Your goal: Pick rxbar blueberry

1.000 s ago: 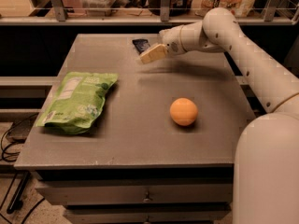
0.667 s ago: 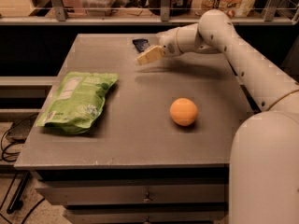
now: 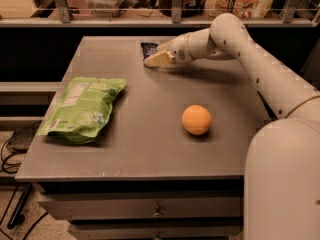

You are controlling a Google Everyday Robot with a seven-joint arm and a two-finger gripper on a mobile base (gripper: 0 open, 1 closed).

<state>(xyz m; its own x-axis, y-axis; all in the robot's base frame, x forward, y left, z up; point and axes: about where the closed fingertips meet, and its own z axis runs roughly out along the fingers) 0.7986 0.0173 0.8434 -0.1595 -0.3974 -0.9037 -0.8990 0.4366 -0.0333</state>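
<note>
Sitting low near the far edge of the table (image 3: 150,119), the gripper (image 3: 156,59) points left. The rxbar blueberry (image 3: 148,47) lies just behind its tip, partly hidden, long axis unclear. The gripper is partly open; whether it's closing, I can't tell.

Arm (image 3: 265,71) stretched far out from base (image 3: 282,184), elbow high. Gripper (image 3: 152,60) at far end, low, tip pointing left, wrist (image 3: 187,46) directly behind it.
</note>
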